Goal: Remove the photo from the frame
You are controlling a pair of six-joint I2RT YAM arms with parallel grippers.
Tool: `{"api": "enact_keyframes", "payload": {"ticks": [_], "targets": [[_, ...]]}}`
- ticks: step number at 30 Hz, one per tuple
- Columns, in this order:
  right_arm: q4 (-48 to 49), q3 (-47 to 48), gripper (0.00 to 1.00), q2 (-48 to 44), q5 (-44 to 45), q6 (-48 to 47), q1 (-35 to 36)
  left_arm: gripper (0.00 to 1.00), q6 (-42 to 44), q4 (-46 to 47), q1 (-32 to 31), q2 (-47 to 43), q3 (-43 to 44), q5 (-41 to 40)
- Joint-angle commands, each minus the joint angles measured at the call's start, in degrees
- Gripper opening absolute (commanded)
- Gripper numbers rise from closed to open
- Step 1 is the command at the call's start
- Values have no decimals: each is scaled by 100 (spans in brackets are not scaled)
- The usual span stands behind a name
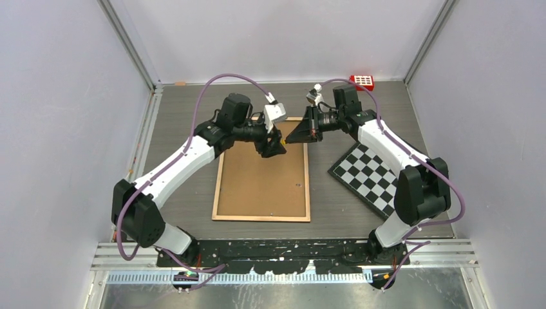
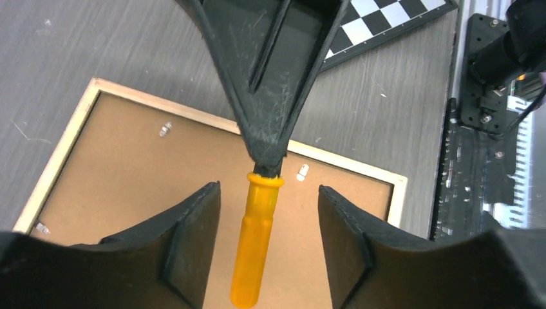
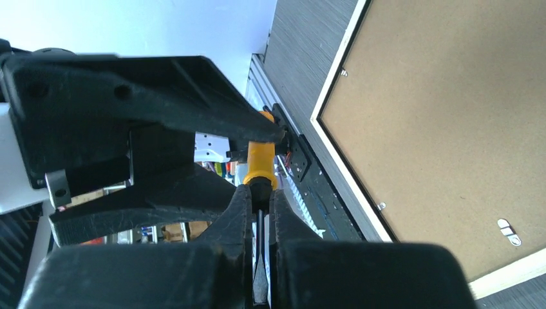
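Note:
The frame (image 1: 261, 217) lies face down on the table, its brown backing board (image 1: 261, 180) up inside a pale wood rim. The photo is hidden under the board. My right gripper (image 1: 295, 136) is shut on the shaft of a yellow-handled screwdriver (image 3: 261, 161) and holds it above the frame's far end. My left gripper (image 1: 275, 143) is open, with the yellow handle (image 2: 257, 238) between its fingers (image 2: 193, 232) but untouched. In the right wrist view my right gripper (image 3: 261, 191) clamps the black shaft, and the frame's rim (image 3: 335, 77) runs beside it.
A black-and-white checkerboard (image 1: 370, 174) lies on the table right of the frame. A small red block with white squares (image 1: 362, 81) sits at the back wall. Small metal turn clips (image 2: 302, 172) hold the board near the rim. Walls close in left, right and behind.

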Motion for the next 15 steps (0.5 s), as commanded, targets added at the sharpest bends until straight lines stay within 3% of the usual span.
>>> {"api": "enact_keyframes", "payload": {"ticks": [1,3,7,9,12,15], "targets": [[348,240,1,-489,-52,218,-87,66,-1241,-572,350,-204,495,210],[574,240,0,-597,-5,402,-101,74,-2197,-549,719,-231,524,742],[928,342,0,-734,112,721,-100,78,-4102,47,1340,-263,283,1920],[1053,419,1,-768,211,853,-98,78,-5355,1066,1599,-279,-100,2475],[1685,318,0,-826,347,1287,-26,78,-7752,3705,1813,-372,-1033,2768],[1797,304,0,-829,476,1380,47,78,-8091,4009,1838,-487,-1202,2723]]}}
